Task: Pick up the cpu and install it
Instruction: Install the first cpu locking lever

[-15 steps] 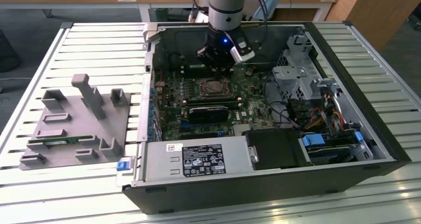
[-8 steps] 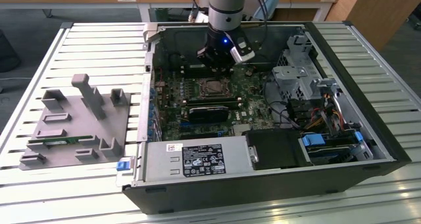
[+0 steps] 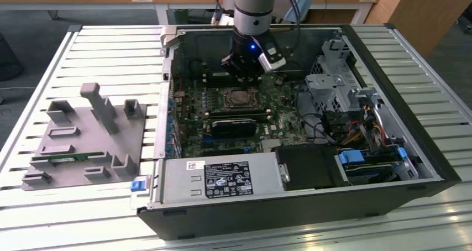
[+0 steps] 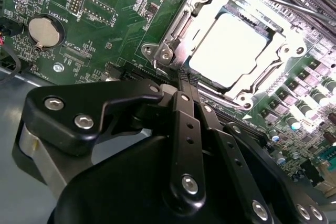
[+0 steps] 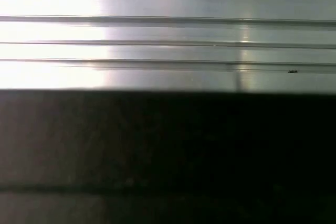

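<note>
1. The table (image 3: 88,52), of silvery slats, carries everything; in the first wrist view its slats (image 5: 168,30) run across above a dark surface.
2. The case (image 3: 413,124), an open computer tower lying on its side, takes up the exterior view's right and middle, its inside facing up.
3. The arm (image 3: 255,8) comes down from the far side into the case, over the far part of the board.
4. The tray (image 3: 81,140), a grey fixture with upright posts and slots, lies on the table at the exterior view's left, well apart from the arm. A green memory stick (image 3: 70,158) lies in one of its near slots.
5. The board (image 3: 221,124), green, lines the floor of the case. A grey power supply (image 3: 221,179) sits at the near edge, and a black heatsink (image 3: 232,126) lies just near of the socket.
6. The gripper (image 3: 240,74) hangs above the board, just far of the socket. In the second wrist view its black fingers (image 4: 189,145) lie pressed together with nothing between them, their tips (image 4: 184,74) right beside the socket's corner.
7. The socket (image 4: 173,24), a silvery metal frame, shows on the board in the exterior view too (image 3: 237,99).
8. The cpu (image 4: 231,45) sits flat inside the socket, its pale metal top up, the frame around it on all sides. The gripper is not touching it.
</note>
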Action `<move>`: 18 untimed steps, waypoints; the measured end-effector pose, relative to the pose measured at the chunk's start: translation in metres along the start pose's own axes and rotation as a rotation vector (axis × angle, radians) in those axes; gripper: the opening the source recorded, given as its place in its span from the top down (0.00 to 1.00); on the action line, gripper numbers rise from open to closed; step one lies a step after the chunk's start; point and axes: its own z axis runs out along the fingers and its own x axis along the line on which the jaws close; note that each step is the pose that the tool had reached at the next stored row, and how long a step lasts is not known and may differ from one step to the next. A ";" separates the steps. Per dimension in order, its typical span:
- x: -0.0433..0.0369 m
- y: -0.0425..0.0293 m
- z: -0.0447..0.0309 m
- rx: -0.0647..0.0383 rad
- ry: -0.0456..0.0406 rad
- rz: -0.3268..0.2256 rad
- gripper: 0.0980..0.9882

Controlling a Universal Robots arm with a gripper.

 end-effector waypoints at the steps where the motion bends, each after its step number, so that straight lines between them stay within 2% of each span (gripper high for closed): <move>1: -0.0002 0.0001 0.0006 0.000 0.0000 0.000 0.99; 6: -0.0011 0.0015 0.0030 0.000 -0.0003 0.000 0.99; 11: -0.0010 0.0024 0.0023 -0.001 -0.0005 0.000 0.99; 18: -0.0011 0.0031 -0.0106 -0.001 -0.0005 0.000 0.99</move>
